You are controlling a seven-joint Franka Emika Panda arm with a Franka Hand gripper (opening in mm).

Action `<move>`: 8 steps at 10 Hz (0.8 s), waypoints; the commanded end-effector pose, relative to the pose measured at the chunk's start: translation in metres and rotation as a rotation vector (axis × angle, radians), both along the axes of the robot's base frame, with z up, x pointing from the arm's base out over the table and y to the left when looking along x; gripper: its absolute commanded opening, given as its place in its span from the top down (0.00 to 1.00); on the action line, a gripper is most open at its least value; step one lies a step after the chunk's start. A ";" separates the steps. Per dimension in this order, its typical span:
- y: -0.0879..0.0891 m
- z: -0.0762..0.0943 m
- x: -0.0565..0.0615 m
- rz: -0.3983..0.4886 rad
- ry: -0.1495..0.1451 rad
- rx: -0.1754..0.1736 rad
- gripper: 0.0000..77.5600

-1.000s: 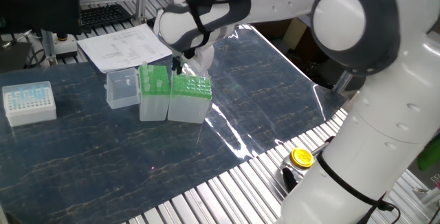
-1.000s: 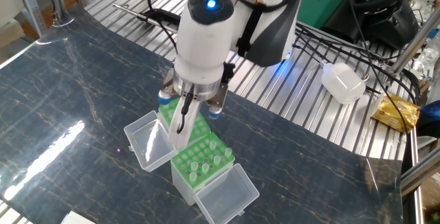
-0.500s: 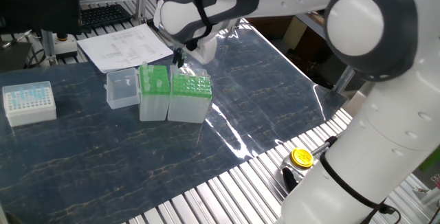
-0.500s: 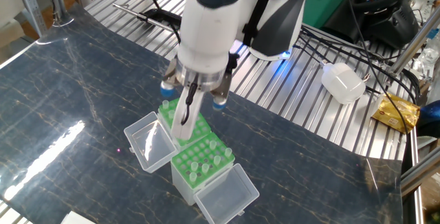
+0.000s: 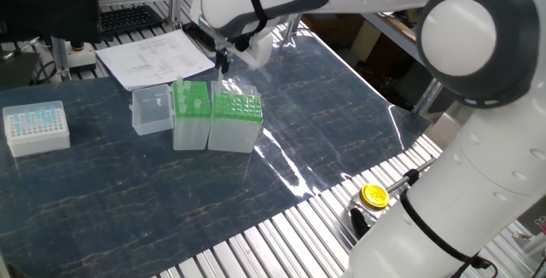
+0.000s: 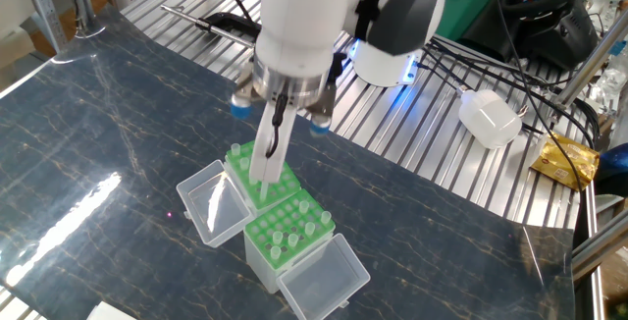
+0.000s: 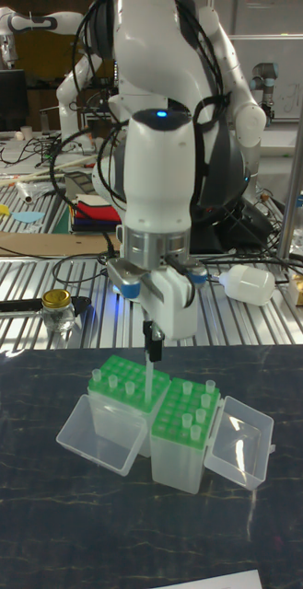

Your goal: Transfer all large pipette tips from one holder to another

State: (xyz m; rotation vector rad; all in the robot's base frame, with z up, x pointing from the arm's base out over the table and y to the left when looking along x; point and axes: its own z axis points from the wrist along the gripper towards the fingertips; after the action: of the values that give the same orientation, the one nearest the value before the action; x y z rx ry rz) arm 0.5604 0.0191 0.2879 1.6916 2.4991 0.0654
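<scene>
Tall fixed view gives me the clearest read. My gripper [image 7: 153, 348] is pinched narrow on the upper end of one large pipette tip [image 7: 149, 379], which hangs straight down from the fingers. Its point is low over the wider green-grid holder [image 7: 110, 419], on the side next to the narrower, taller rack box [image 7: 180, 456]. From this angle I cannot tell whether the point has cleared its hole. The other fixed view shows the same tip [image 6: 265, 158] as a pale sliver below the fingers and over the green top.

A few seated tips [image 7: 128, 388] show in the wider holder. Several more [image 7: 199, 405] stand in the narrower box, so I judge the transfer to be partway done.

I expect this tip to weigh next to nothing. It is a thin-walled, smooth plastic cone, stiff along its length but easy to bend or crush if squeezed hard. The taper is likely to make it slide or pivot between flat pads, so the thick collar end is the right place to hold it, as I do now, with light pressure. The fine point is the fragile part, and I judge it would kink if it hit the rack top instead of a hole. Since the tip hangs freely from one pinch point, any tilt will throw its lower end off. It needs to be plumb over the chosen hole in the narrower box before it goes down.
</scene>
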 end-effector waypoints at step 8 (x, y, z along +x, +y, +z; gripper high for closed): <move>-0.002 0.045 -0.006 0.074 -0.011 0.008 0.98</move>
State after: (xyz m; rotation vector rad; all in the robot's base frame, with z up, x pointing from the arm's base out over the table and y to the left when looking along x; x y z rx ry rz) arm 0.5550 0.0173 0.3255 1.6010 2.5555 0.0886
